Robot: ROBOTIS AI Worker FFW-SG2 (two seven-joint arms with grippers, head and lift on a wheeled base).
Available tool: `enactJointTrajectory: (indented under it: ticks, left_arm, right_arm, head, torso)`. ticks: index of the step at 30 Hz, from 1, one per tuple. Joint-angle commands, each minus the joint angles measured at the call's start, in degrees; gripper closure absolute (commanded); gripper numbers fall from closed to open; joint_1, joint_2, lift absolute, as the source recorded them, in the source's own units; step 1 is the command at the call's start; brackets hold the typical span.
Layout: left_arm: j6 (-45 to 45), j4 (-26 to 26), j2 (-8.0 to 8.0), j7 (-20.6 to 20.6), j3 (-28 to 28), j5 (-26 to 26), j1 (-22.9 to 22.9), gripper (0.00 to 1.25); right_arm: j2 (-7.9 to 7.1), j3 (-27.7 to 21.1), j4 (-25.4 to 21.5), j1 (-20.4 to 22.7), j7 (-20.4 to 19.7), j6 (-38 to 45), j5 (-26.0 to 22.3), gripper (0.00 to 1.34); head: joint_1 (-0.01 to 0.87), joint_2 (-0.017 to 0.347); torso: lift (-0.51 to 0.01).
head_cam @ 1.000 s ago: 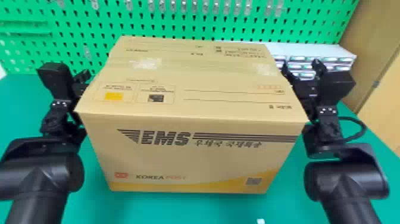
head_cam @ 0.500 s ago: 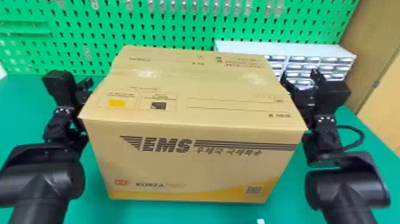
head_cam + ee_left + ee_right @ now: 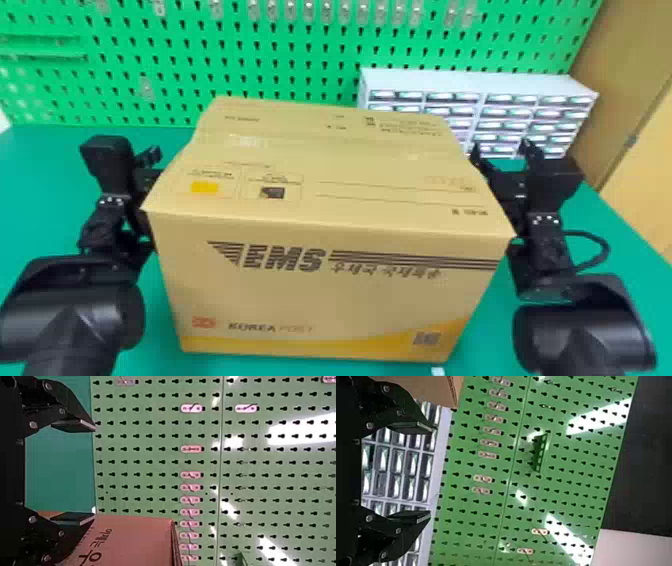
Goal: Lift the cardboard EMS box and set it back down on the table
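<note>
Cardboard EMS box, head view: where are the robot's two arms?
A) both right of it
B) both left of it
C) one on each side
C: the left arm is on the left of the box, the right arm on its right.

A smooth, plain green table (image 3: pixel 45 200) spreads across the scene, wide open at the left, its right edge running at a slant from the near side toward the far side. Much of its middle is hidden. At the far right stands a white cabinet (image 3: pixel 480 95) with rows of small drawers, upright, its lower left part hidden. At the near side, just right of the middle, lies a small white piece (image 3: pixel 437 371), too small to identify.
</note>
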Motion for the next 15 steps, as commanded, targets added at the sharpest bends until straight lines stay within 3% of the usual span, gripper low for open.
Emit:
enactJointTrajectory:
  ticks: [1, 15]
  left_arm:
    - [-0.1, 0.1, 0.00, 0.0, 0.1, -0.1, 0.9, 0.46]
    - [-0.1, 0.1, 0.00, 0.7, 1.4, 0.0, 4.2, 0.46]
  right_arm:
    - [0.19, 0.0, 0.2, 0.8, 0.0, 0.2, 0.0, 0.51]
    - [0.63, -1.3, 1.6, 2.8, 0.0, 0.7, -0.9, 0.50]
  head:
    - [0.678, -0.014]
    - [0.678, -0.014]
  torso:
    - [-0.092]
    - [-0.092]
